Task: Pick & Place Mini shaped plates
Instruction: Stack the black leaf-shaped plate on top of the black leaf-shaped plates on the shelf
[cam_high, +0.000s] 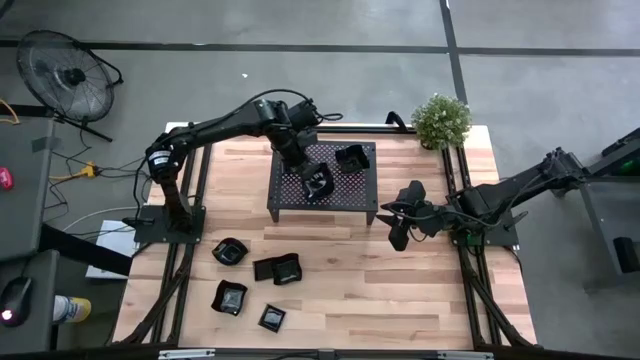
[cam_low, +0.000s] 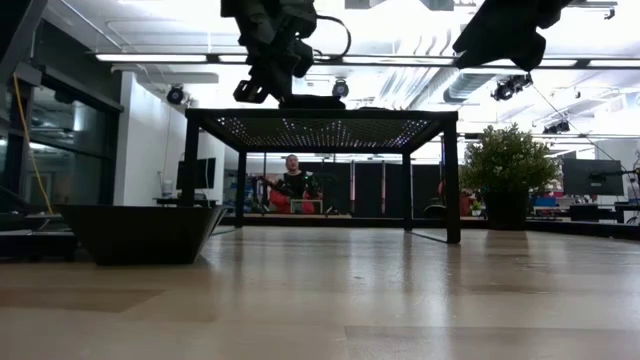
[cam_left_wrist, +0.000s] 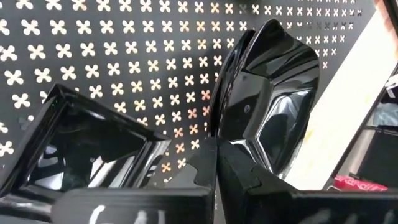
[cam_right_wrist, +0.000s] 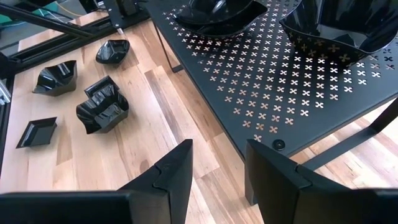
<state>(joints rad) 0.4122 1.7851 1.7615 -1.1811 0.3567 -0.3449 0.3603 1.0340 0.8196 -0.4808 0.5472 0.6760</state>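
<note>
Glossy plate (cam_left_wrist: 267, 106) seemingly upright in left gripper (cam_left_wrist: 214, 165)

No readable text, label, brand, number or sign anywhere — not on the mesh rack (cam_high: 322, 178), nor on the mini shaped plates (cam_high: 256, 280) lying on the table (cam_high: 400, 290) in front of that rack — only plain glossy black surfaces.

Left gripper (cam_high: 316, 185) reaches inward, jaws clamped; right gripper (cam_high: 400, 222) waits, jaws apart.

A lab or workshop: concrete floor (cam_high: 400, 25), floor fan (cam_high: 68, 76), ceiling striplights (cam_low: 180, 57).
</note>
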